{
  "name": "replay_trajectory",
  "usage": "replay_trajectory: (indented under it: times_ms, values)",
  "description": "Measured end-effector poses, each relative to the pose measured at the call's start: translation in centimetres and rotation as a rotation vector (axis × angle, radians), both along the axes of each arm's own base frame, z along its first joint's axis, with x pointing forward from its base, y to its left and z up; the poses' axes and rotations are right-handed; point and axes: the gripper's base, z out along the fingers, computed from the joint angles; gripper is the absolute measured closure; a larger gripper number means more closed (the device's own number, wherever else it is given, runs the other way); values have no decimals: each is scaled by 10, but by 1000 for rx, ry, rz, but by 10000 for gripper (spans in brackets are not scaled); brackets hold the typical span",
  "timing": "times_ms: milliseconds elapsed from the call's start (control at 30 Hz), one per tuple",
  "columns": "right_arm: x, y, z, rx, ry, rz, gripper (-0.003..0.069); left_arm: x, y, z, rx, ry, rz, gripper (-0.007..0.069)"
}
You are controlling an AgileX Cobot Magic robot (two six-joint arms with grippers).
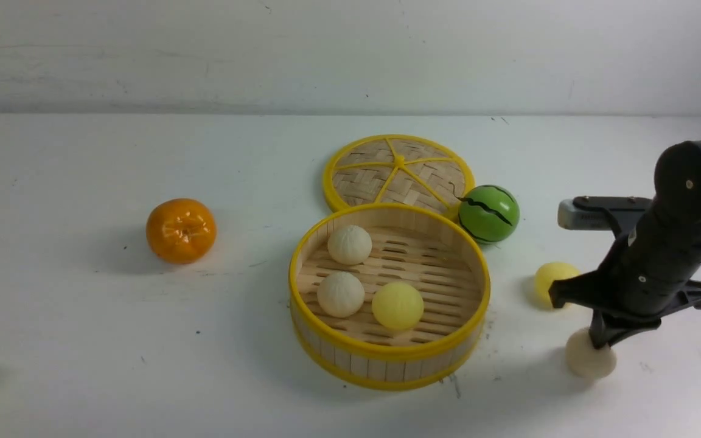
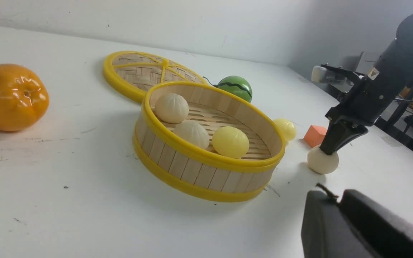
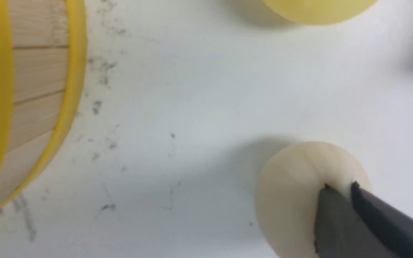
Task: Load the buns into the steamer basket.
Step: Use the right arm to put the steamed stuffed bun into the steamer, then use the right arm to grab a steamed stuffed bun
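Where right gripper (image 1: 600, 342) ends, cream bun (image 1: 588, 364), touching

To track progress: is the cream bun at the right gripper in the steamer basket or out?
Out. The cream bun rests on the table, apart from the steamer basket, with the right gripper closed at its top.

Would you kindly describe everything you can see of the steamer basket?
The steamer basket is round, with a wall of pale upright bamboo slats, yellow top and bottom rims and a slotted wooden floor. It stands upright and uncovered on the white table, just in front of the woven lid. Inside lie two cream buns and one yellow bun.
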Motion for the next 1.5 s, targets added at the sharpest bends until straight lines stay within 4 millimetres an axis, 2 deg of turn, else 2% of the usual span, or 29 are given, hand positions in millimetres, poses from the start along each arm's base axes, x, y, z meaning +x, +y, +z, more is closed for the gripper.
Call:
replay_trajectory:
  times_ms: [67,100,133,167,233,300,333,367,400,533,567,667,767,833,900,967,1100,1167,1267,1333,1400,1500]
  values:
    - [-2,3,11,18,-11,8,657,0,0,0,0,0,0,564]
    - [-3,12,34,72,-56,37,657,0,0,0,0,1,0,560]
    - [-4,13,35,72,-60,45,656,0,0,0,0,1,0,560]
    - [-3,27,55,131,-108,84,654,0,0,0,0,1,0,558]
    - [-1,52,75,203,-175,160,650,0,0,0,0,1,0,557]
    - [1,62,80,225,-195,191,650,0,0,0,0,1,0,557]
    - [8,77,83,247,-217,225,650,0,0,0,0,1,0,557]
    - [8,79,83,249,-218,231,649,0,0,0,0,1,0,557]
    - [19,89,81,259,-228,244,649,0,0,0,0,1,0,555]
    - [42,98,57,250,-193,244,648,0,0,0,0,1,0,552]
    - [43,98,56,250,-191,243,648,0,0,0,0,1,0,552]
    - [56,104,32,250,-145,232,633,0,0,0,0,1,0,550]
    - [61,106,15,247,-105,217,602,0,0,0,0,1,0,550]
    - [64,106,5,242,-85,212,545,0,0,0,0,1,0,550]
    - [65,107,3,243,-86,209,480,0,0,0,0,1,0,550]
    - [65,107,5,247,-90,206,381,0,0,0,0,1,0,549]
    - [63,104,20,255,-113,207,202,0,0,0,0,1,0,544]
    - [58,96,43,241,-150,217,141,0,0,0,0,1,0,542]
    - [51,77,71,190,-195,216,130,0,0,0,0,1,0,540]
    - [50,54,82,135,-206,166,139,0,0,0,0,1,0,536]
    - [53,29,81,83,-189,76,169,0,0,0,0,1,0,533]
    - [60,3,58,25,-120,0,239,0,0,0,0,1,0,533]
